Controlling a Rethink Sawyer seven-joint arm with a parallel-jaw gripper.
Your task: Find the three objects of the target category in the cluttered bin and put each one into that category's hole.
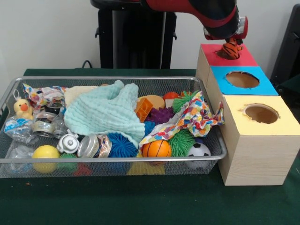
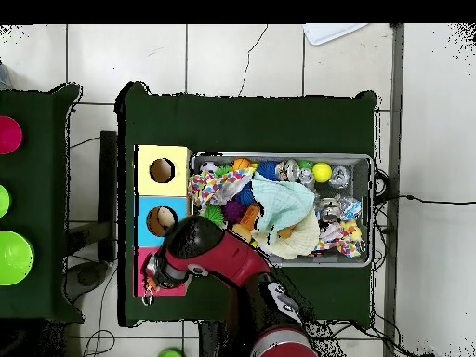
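Note:
My gripper (image 1: 231,45) hangs right over the red-topped hole (image 1: 243,57) at the far end of the wooden box, shut on the orange black-striped tiger (image 1: 232,49), which sits at the hole's mouth. In the overhead view the arm's end (image 2: 156,270) covers the red top (image 2: 178,288). The silver wire-mesh bin (image 1: 117,160) lies left of the box. The yellow duck (image 1: 22,108) sits at its far left end. A cream soft thing (image 1: 77,93) shows partly under a mint cloth (image 1: 105,112); I cannot tell whether it is the cream plush.
The blue-topped hole (image 1: 242,79) and the yellow-topped hole (image 1: 261,113) lie nearer the camera on the same box. The bin also holds spiky balls, a small basketball (image 1: 156,148), a soccer ball (image 1: 199,151), a yellow ball (image 1: 45,153), cans and a patterned cloth (image 1: 197,117).

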